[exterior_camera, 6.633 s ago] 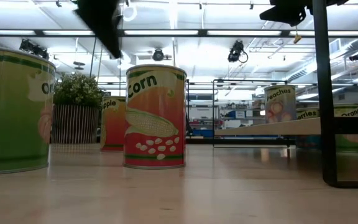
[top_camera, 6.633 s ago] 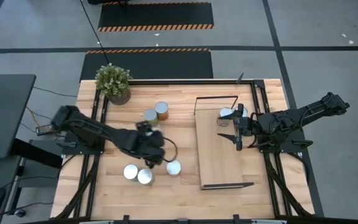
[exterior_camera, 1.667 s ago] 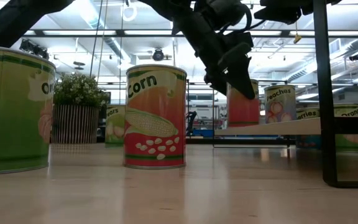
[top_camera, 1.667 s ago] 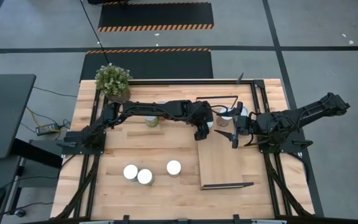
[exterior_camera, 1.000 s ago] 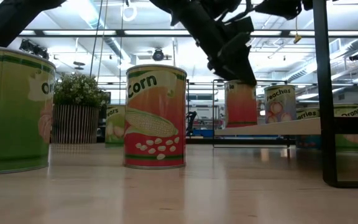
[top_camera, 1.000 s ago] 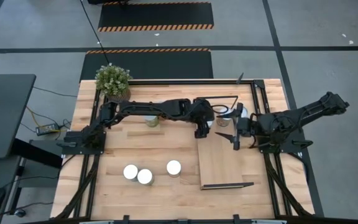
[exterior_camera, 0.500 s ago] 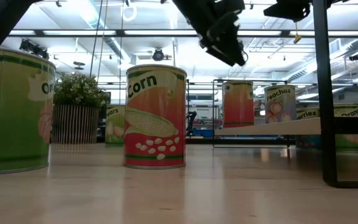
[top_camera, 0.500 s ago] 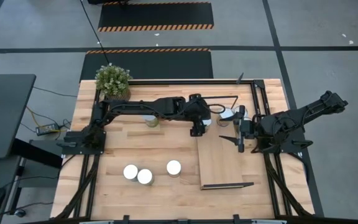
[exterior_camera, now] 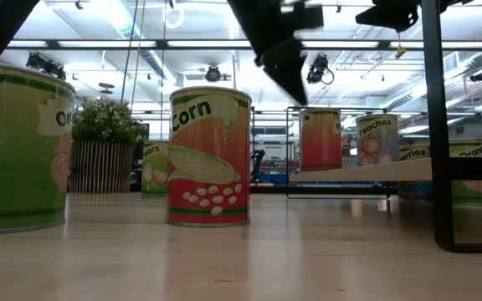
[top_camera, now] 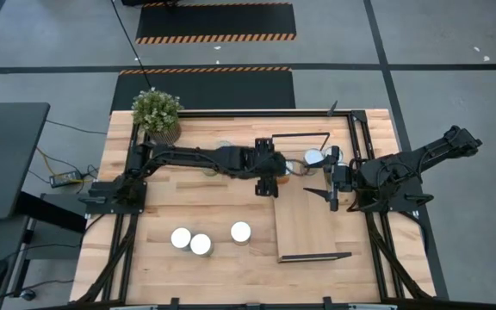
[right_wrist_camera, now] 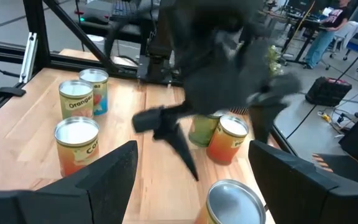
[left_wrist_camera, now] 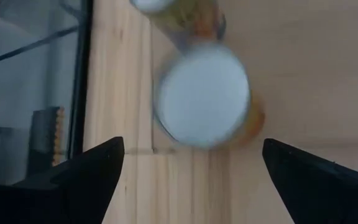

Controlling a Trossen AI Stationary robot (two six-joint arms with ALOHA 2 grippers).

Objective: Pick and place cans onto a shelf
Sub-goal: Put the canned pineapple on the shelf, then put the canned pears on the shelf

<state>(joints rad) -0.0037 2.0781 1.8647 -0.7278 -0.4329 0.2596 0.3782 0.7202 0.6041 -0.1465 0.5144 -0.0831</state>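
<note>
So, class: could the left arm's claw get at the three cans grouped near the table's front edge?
Probably yes: the left claw is open and empty, and nothing covers those cans.

Two dark jointed arms (matte black), tapered fingers

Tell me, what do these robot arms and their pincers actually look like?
Both are dark, almost black, jointed arms. The left arm and the right arm each rise from a black metal frame at the table's side. A thin dark cable loops near the left pincer. Each pincer, like the right pincer, ends in two flat, tapering black fingers. No markings are visible.
</note>
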